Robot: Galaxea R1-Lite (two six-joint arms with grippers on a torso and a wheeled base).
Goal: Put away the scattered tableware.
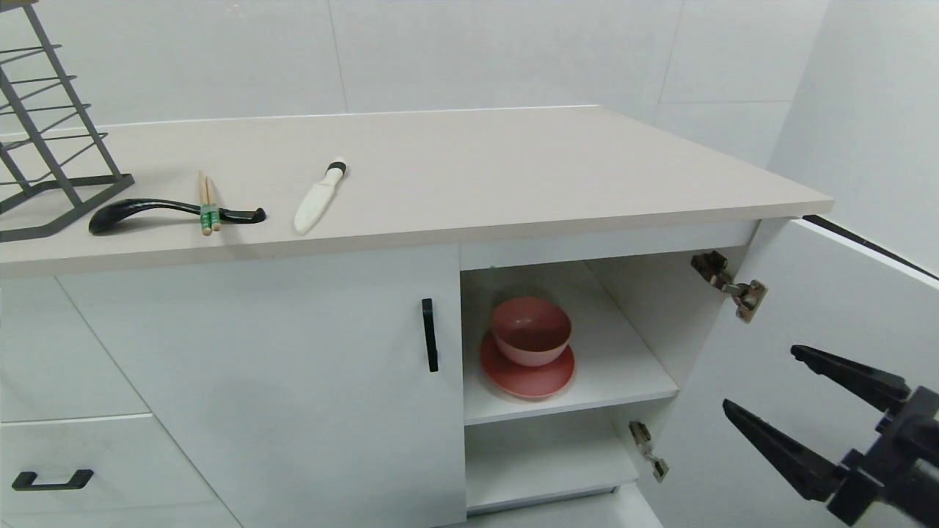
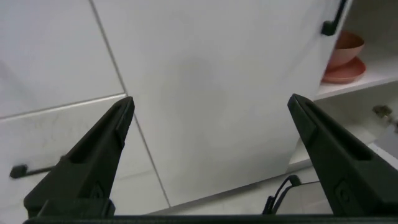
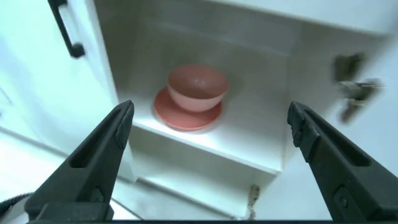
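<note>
The dark wire rack (image 1: 73, 198) on the bench (image 1: 513, 169) is cut by the edge. The pink bowl (image 1: 530, 330) hides the middle of the round red plate (image 1: 527, 380). My right end effector (image 1: 761, 377) runs off the corner; the metal hinge (image 3: 351, 87) is blurred.

Noted black ladle (image 1: 147, 210) flat on countertop (image 1: 513, 169), far L, nr front edge; scoop end to L, handle running R, tip curled up. Found pr of wooden chopsticks (image 1: 207, 205) w/ green band, lying across ladle handle, touching it, pointing far-to-near, banded ends nearer. Logged cream knife (image 1: 319, 198) just R of ladle tip, apart from it; lies diag., blade nr-L, handle w/ black band far-R. Checked open cupboard (image 1: 645, 308), upper shelf (image 1: 623, 381), L half: found pink bowl (image 1: 530, 330) upright, empty, seated on red plate (image 1: 527, 378); plate flat, rim showing past bowl on nr side.
</note>
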